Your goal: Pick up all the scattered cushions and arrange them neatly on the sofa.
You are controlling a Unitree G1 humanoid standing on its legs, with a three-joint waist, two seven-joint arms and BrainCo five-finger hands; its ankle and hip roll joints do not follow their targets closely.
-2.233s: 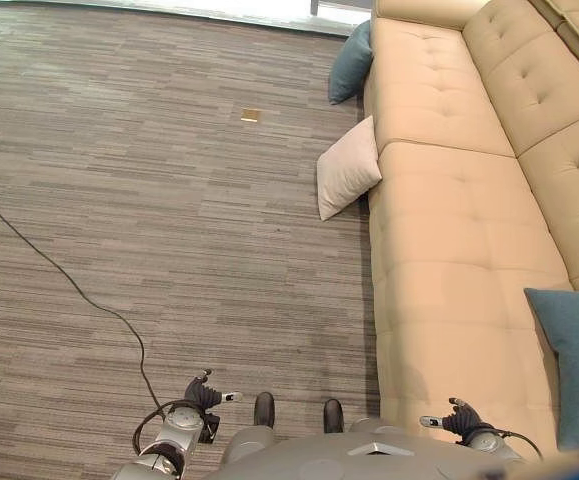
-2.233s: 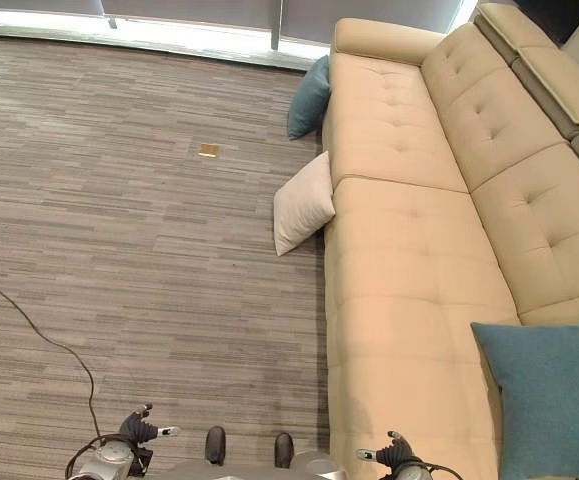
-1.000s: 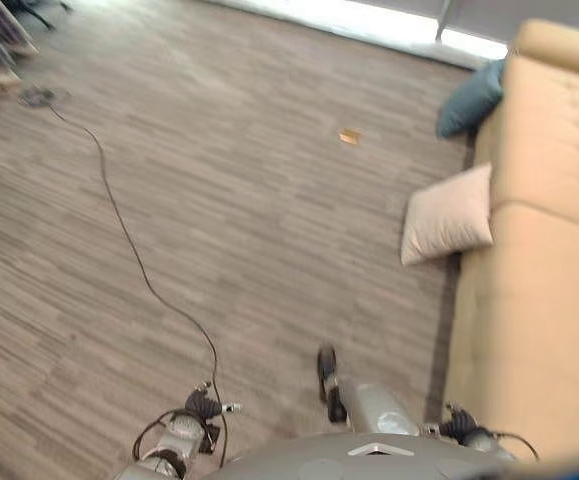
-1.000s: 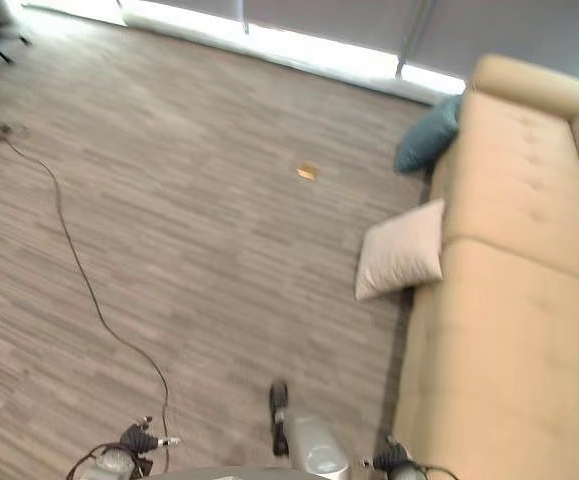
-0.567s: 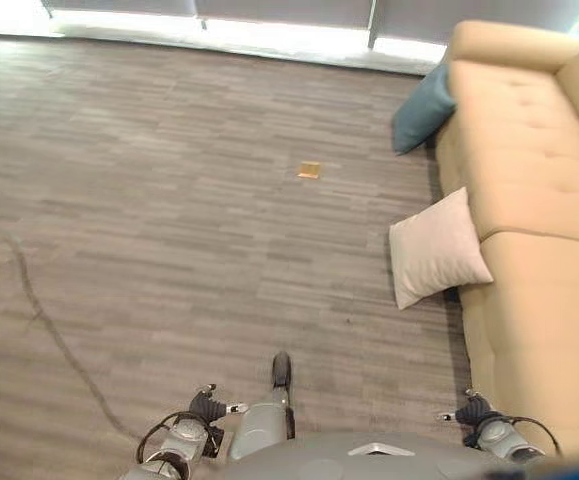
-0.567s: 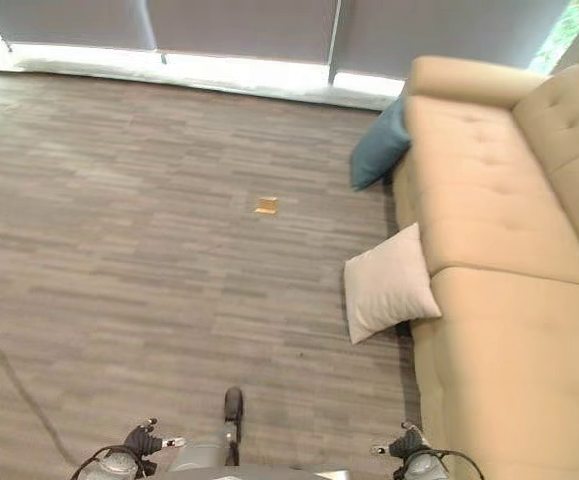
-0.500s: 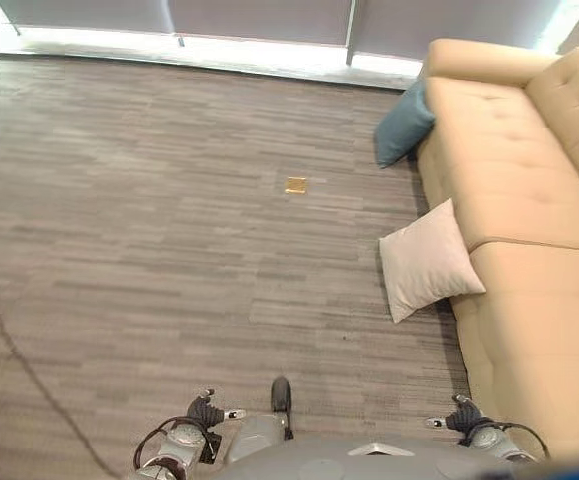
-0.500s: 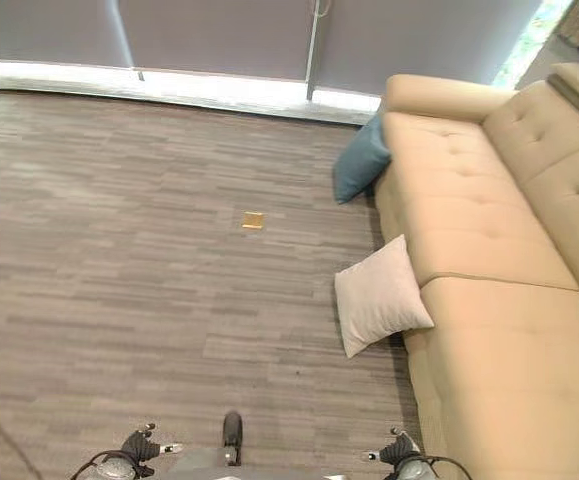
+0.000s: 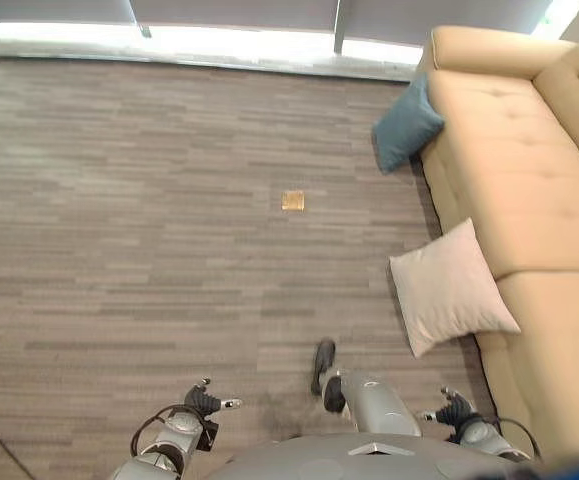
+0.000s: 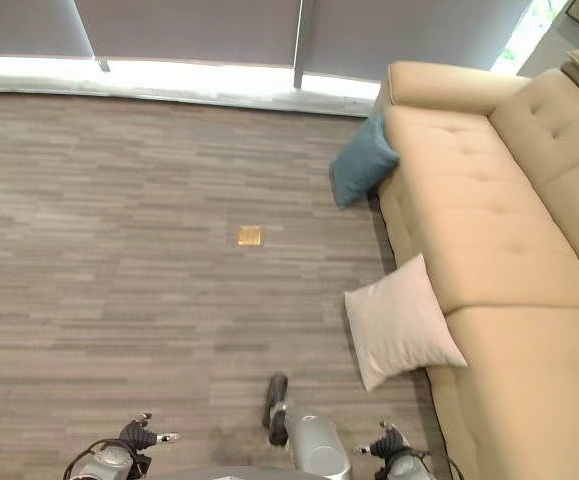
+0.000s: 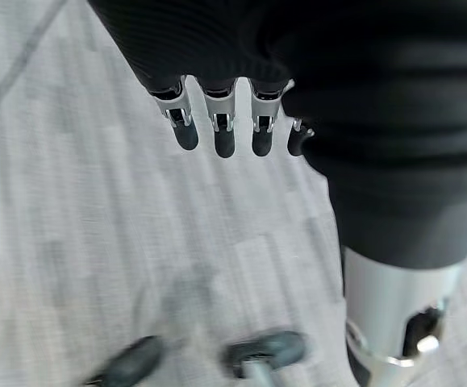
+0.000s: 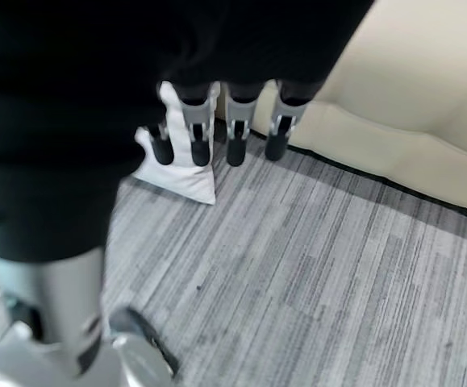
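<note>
Now I am walking the robot along the sofa (image 9: 529, 190), and the head view is swinging a lot between frames; that is camera motion, not the cushions moving. Compared with 2.2 s ago, the teal cushion lying on the seat is dropping out of view, and the two floor cushions are sitting larger and nearer in frame.

White cushion (image 9: 451, 288): at 3 o'clock from view centre, on the carpet (image 9: 149, 220), leaning against the sofa front and touching it. Teal cushion (image 9: 405, 125): at 1 o'clock, farther on, also propped against the sofa front near the armrest. Small tan floor plate (image 9: 293, 201) at 12 o'clock, well apart from both.

Left hand (image 11: 221, 129): hanging low at 7 o'clock in the head view, fingers straight and relaxed, holding nothing. Right hand (image 12: 233, 133): at 5 o'clock, fingers likewise loose and empty; its wrist view is looking past the fingers at the white cushion and the sofa base.

Judgement: I am closing on the white cushion, which is now nearest the right hand. Two cushions are still waiting on the floor, so no pickup is starting yet.
</note>
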